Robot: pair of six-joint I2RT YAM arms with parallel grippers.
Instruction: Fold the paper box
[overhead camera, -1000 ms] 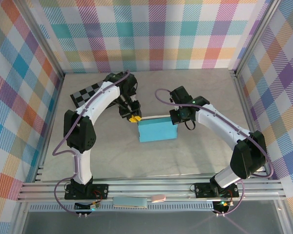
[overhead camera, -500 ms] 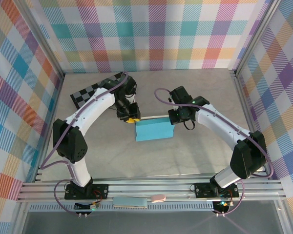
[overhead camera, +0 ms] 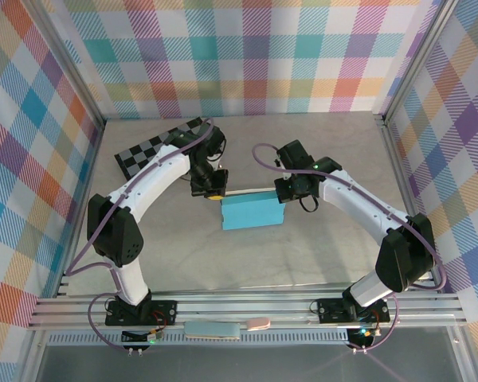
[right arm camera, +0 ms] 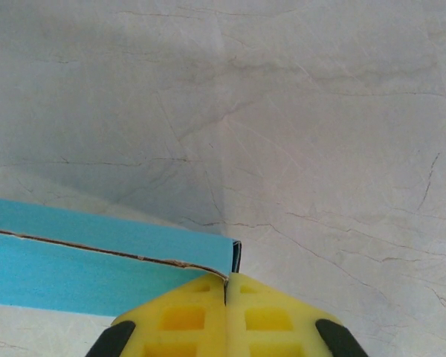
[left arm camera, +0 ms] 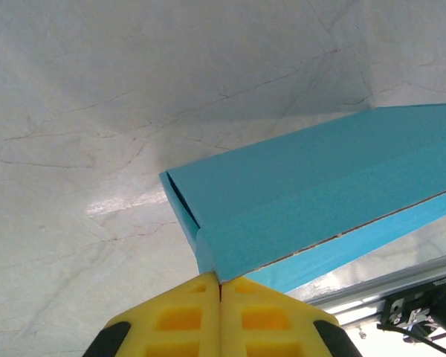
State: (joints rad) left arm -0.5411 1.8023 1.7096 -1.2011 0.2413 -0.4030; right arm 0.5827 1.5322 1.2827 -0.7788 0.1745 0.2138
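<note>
The paper box (overhead camera: 253,213) is a turquoise flat rectangular box standing on its long edge in the middle of the table. My left gripper (overhead camera: 215,192) is at its upper left corner. In the left wrist view the yellow fingers (left arm camera: 178,316) are pressed together and the box (left arm camera: 320,201) runs its corner into the seam of the left gripper (left arm camera: 221,286). My right gripper (overhead camera: 285,191) is at the upper right corner. There the right gripper (right arm camera: 227,286) is also shut, with the torn top edge of the box (right arm camera: 82,268) pinched in it.
A black-and-grey checkerboard (overhead camera: 155,147) lies at the back left, behind the left arm. Plaid walls close in the table on three sides. An aluminium rail (overhead camera: 247,306) runs along the near edge, with a pale blue strip (overhead camera: 213,329) below it.
The left gripper has closed on the box's left corner. The box has shifted slightly to the left. The right arm has stayed where it was.
</note>
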